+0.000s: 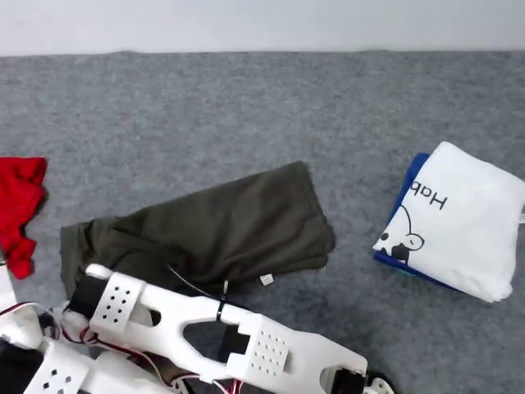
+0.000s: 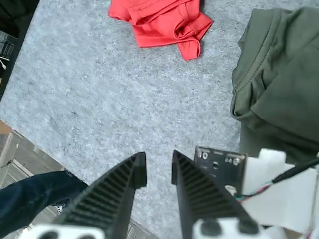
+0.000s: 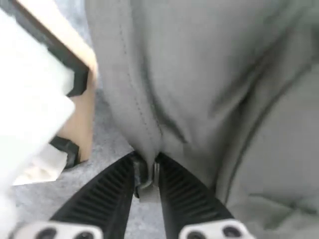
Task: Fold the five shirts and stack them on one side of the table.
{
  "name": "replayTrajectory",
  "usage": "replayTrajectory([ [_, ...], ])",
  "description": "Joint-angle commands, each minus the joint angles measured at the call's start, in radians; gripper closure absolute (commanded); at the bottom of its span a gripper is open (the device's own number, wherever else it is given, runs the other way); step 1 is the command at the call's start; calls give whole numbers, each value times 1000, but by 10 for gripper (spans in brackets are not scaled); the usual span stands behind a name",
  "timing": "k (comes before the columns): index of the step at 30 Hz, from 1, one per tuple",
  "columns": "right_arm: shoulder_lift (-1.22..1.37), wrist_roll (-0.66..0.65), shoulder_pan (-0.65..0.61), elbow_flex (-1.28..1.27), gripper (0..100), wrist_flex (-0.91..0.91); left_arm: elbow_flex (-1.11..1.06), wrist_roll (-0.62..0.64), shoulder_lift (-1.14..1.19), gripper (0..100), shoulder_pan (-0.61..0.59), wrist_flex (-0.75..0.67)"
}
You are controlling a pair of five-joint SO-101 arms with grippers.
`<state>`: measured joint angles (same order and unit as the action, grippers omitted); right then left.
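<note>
**While the right gripper (image 3: 146,169) pinches the olive shirt (image 1: 221,222), four shirts lie in view on the table (image 1: 246,107)**

Count. Four shirts can be counted: one olive, one red, one white and one blue. Two grippers are seen, each in its own wrist view.

Olive shirt. It lies near the middle of the grey felt table, folded into a long band. In the high view its long axis runs on a slant, from the near left up toward the far right. The far-right end is squared off and flat, and the near-left end is bunched into folds. A small white tag (image 1: 267,280) shows at its near edge.

Other shirts. The red shirt (image 1: 18,205) lies crumpled at the table's left edge, well apart from the olive one. The white shirt (image 1: 463,217), folded and printed, rests on top of the blue shirt (image 1: 408,193) at the right side; the blue one shows as a strip along the white shirt's left and near edges.

End effectors. The right gripper is clamped on a seamed edge of the olive shirt, with the cloth nipped between its fingertips. The right arm (image 1: 205,324) stretches across the near side of the table to that shirt's bunched end. The left gripper (image 2: 158,164) hangs over bare felt with its fingers narrowly parted and nothing between them
</note>
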<state>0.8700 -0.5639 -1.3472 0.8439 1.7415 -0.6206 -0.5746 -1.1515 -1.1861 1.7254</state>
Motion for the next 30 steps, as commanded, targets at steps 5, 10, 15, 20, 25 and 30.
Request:
replayTrajectory([
  [5,-19,60,79,184,988,48,24,8,-2,902,9,8],
  [10,-10,60,81,216,988,36,27,5,-3,902,9,6],
  [15,-8,95,116,216,988,-25,73,5,-3,902,9,6],
  [20,31,132,176,221,988,-133,113,5,-3,902,37,5],
  [25,79,132,240,221,988,-206,113,5,-3,902,72,8],
  [30,93,132,305,221,984,-254,110,5,-3,902,72,6],
])
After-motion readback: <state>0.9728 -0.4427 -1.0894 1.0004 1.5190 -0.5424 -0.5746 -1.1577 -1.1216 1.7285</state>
